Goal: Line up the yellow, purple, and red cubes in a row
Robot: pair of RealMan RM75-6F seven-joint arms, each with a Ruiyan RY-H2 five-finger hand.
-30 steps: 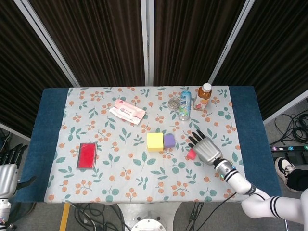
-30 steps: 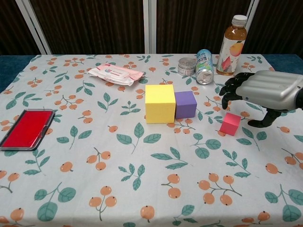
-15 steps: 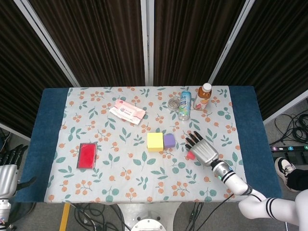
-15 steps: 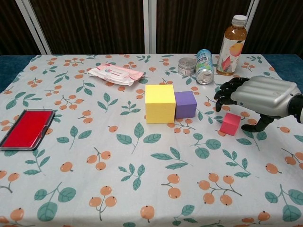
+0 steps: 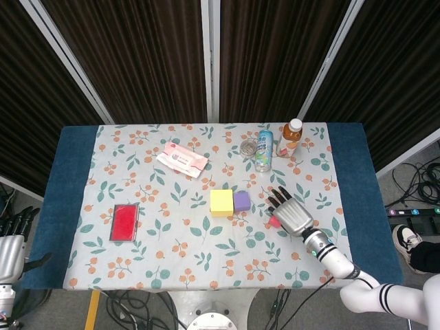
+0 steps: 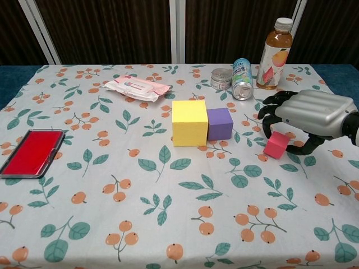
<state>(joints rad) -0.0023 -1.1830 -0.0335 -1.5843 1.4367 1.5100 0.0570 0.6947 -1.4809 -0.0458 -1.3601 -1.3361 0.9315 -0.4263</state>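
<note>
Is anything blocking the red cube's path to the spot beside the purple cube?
Nothing visible does. The right hand is at the red cube, which sits tilted, and only bare tablecloth lies between it and the purple cube.

the right hand [image 6: 314, 115] hangs palm down over the surface [image 6: 168, 196], fingers curled, pinching the tilted red cube [image 6: 276, 145]. the left hand [image 5: 14, 237] waits off the surface's edge.
</note>
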